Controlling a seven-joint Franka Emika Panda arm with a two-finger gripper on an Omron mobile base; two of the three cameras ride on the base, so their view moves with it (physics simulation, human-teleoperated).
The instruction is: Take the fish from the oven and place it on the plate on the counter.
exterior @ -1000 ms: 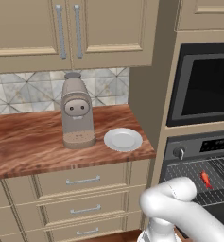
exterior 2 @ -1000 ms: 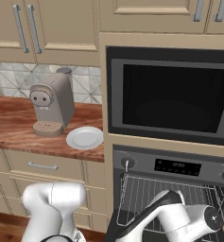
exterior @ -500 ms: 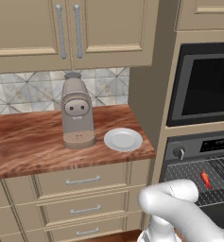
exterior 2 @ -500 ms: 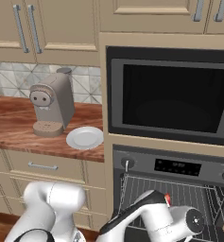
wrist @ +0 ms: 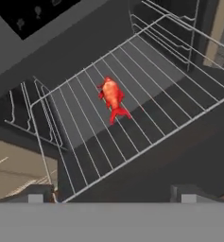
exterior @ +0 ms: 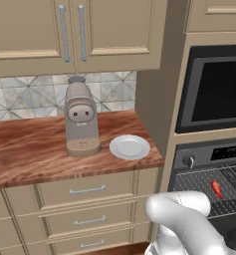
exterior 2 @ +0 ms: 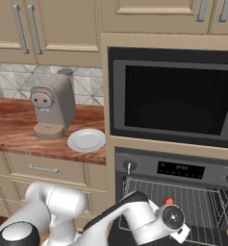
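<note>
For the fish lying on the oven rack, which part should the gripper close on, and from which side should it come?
Probably the thick middle of the fish, from above. It lies flat on a wire rack of the oven, so nothing can get under it. The open gripper would best set its fingers across the narrow width, not along head to tail.

Beige coffee machine (exterior: 81, 117), black glass-fronted appliance (exterior 2: 175, 98)

No text I could read anywhere; the oven (exterior 2: 183, 192) display (exterior 2: 180, 169) showed only blurry marks, and my coffee machine (exterior: 80, 119) carried no legible label.
</note>
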